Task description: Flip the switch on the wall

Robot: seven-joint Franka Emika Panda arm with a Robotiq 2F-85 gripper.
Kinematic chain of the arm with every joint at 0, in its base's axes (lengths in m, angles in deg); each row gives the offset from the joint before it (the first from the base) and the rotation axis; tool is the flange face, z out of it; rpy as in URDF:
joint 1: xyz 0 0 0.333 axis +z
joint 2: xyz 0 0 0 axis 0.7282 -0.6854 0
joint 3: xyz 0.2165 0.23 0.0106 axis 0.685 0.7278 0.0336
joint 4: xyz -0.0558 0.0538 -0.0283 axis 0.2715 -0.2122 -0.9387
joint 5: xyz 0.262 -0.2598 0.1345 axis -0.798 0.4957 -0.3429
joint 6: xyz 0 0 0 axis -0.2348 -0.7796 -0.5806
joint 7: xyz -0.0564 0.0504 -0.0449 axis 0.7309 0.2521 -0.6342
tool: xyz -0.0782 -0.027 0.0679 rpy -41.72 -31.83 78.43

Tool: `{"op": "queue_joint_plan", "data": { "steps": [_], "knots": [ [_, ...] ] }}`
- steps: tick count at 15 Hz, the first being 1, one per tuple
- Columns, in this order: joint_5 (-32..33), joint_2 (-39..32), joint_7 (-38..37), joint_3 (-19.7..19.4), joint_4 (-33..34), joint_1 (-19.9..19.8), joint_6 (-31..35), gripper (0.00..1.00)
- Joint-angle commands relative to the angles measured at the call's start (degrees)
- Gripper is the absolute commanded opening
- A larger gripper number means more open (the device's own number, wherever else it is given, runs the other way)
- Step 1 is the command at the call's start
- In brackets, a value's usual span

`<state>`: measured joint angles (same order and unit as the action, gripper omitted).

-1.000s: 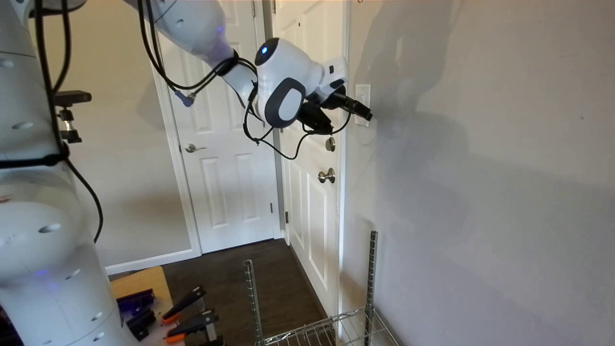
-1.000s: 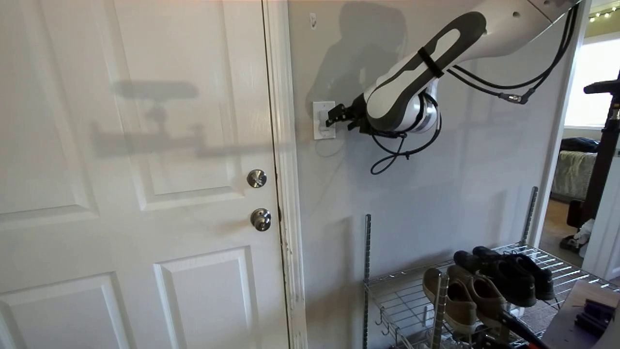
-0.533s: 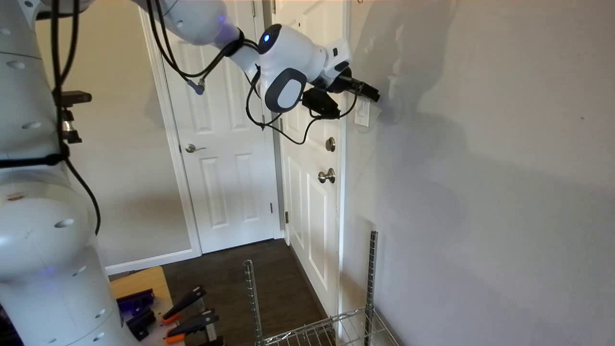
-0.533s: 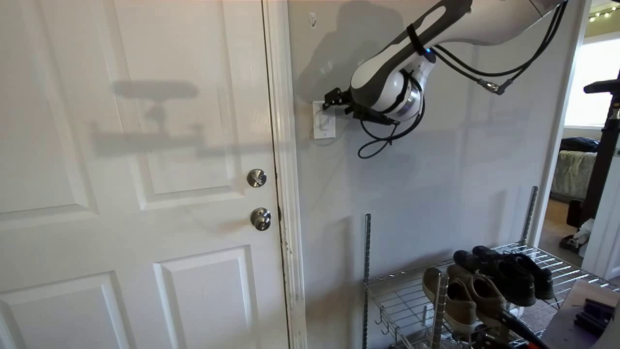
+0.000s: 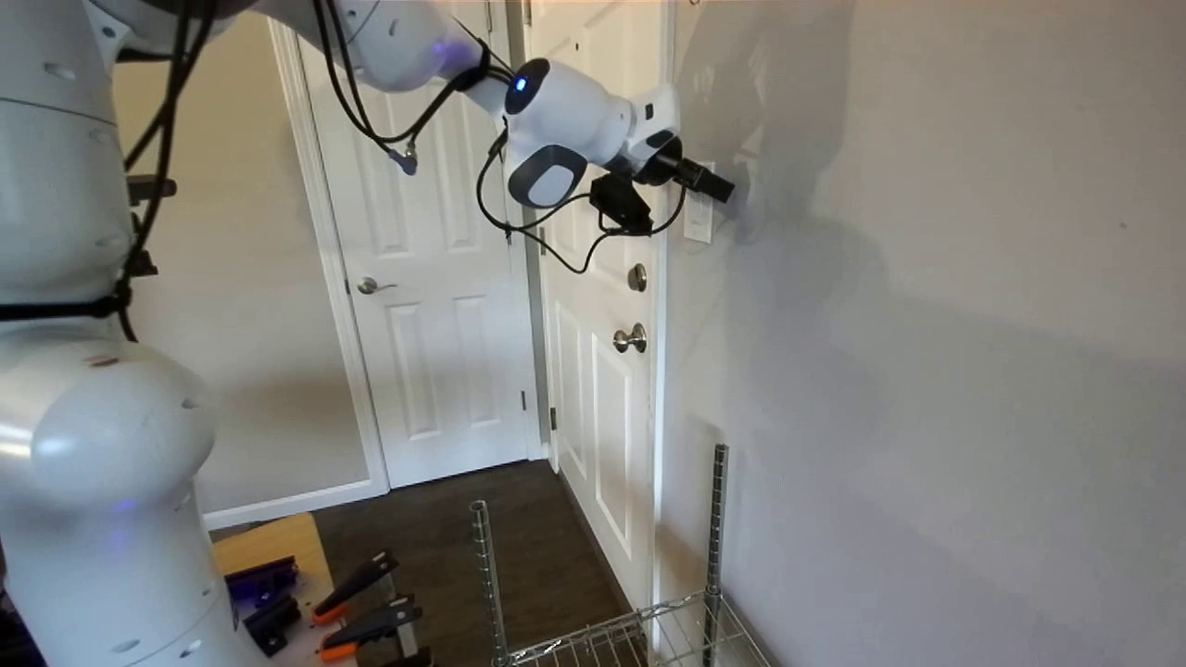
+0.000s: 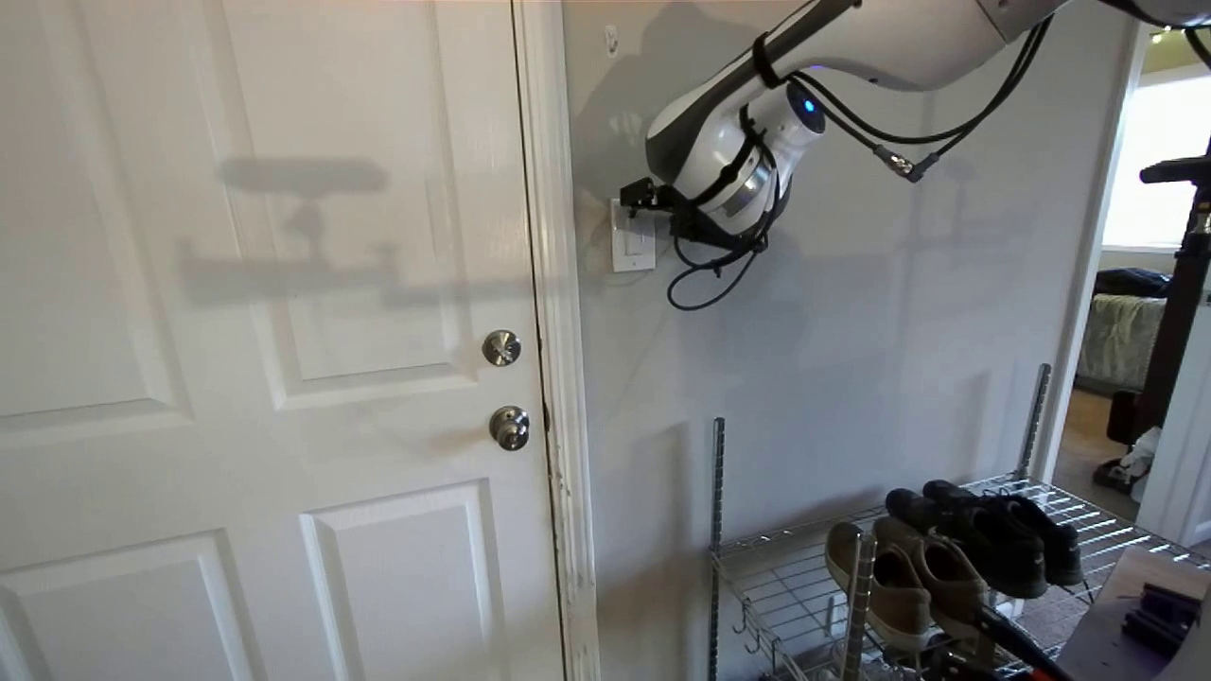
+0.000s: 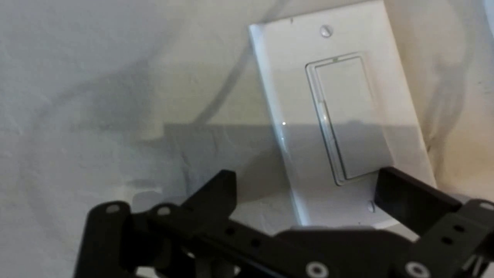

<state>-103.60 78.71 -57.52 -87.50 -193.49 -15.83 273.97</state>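
Note:
The switch is a white rectangular plate with a wide rocker. It fills the right middle of the wrist view, tilted there. It is upright on the light-grey wall in both exterior views, and its lower part shows under the fingers. My gripper is open with nothing between its fingers. In the wrist view the left fingertip is over bare wall and the right one overlaps the rocker's lower right corner. In both exterior views the gripper is in front of the plate's upper part. Contact cannot be told.
A white panelled door with a round knob and a deadbolt stands beside the switch. A wire rack with shoes is below. A black cable loop hangs from the wrist.
The gripper has risen from the plate's middle to its upper part, dipping slightly in the last half second. In an exterior view the arm has swung left and the wrist has turned. The fingers stay open.

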Motion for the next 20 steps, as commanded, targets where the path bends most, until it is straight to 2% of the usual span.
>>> {"op": "queue_joint_plan", "data": {
  "steps": [1, 6, 10, 14, 15, 16, 18, 20],
  "knots": [
    [-9.2, -6.5, 3.5, -13.0, 6.1, 13.2, 0.0, 1.00],
    [-17.9, -11.9, 0.8, -34.1, 7.5, 36.3, 0.0, 1.00],
    [-26.6, -15.6, -0.6, -49.7, 3.3, 52.9, 0.1, 1.00],
    [-37.6, -21.0, -2.1, -63.1, -2.2, 68.1, 0.1, 1.00],
    [-40.2, -21.9, -2.1, -65.4, -3.8, 70.9, 0.2, 1.00],
    [-36.6, -18.3, 0.4, -59.7, -0.8, 65.6, 0.2, 1.00],
    [-38.8, -19.7, -0.3, -63.0, -2.9, 69.5, 0.2, 1.00],
    [-38.8, -20.4, -1.0, -63.6, -3.2, 69.9, 0.2, 1.00]
  ]
}}
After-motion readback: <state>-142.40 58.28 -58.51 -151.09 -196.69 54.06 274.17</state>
